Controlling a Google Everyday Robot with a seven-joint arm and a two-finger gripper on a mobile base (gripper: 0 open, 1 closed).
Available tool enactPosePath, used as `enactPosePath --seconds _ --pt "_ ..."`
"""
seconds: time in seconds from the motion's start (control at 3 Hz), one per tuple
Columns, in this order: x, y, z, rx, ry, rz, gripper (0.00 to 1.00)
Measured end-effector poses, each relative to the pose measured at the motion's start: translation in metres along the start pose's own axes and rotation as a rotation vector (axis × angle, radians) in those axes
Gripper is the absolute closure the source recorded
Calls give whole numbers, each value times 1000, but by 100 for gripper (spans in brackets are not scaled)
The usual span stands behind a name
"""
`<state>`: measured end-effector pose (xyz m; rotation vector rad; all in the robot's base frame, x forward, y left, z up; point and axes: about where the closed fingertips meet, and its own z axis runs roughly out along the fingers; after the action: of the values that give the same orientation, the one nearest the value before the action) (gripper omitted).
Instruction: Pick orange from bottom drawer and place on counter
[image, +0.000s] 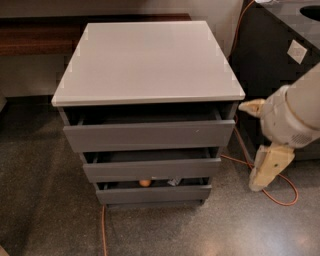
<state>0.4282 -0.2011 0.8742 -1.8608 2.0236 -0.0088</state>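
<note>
The orange (145, 183) shows as a small round fruit inside the bottom drawer (150, 194), which is pulled out a little; most of the drawer's inside is hidden by the drawer above. The counter (147, 60) is the light grey top slab of the cabinet, and nothing lies on it. My gripper (248, 146) hangs to the right of the cabinet, level with the upper two drawers and well apart from the orange. It is open and holds nothing, with one cream finger pointing left and the other pointing down.
All three drawers stand slightly open. A small pale object (174, 181) lies beside the orange. A dark cabinet (270, 60) stands at the right, a wooden bench (35, 40) at the back left. Orange cable (280, 200) runs across the speckled floor.
</note>
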Motion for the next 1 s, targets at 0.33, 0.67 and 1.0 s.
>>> enactPosePath --seconds 0.33,0.67,1.0 --pt "8 12 44 -9 -12 -29 0" --pt "19 22 96 -12 14 -58 0" --pt "32 32 147 -31 35 -73 0"
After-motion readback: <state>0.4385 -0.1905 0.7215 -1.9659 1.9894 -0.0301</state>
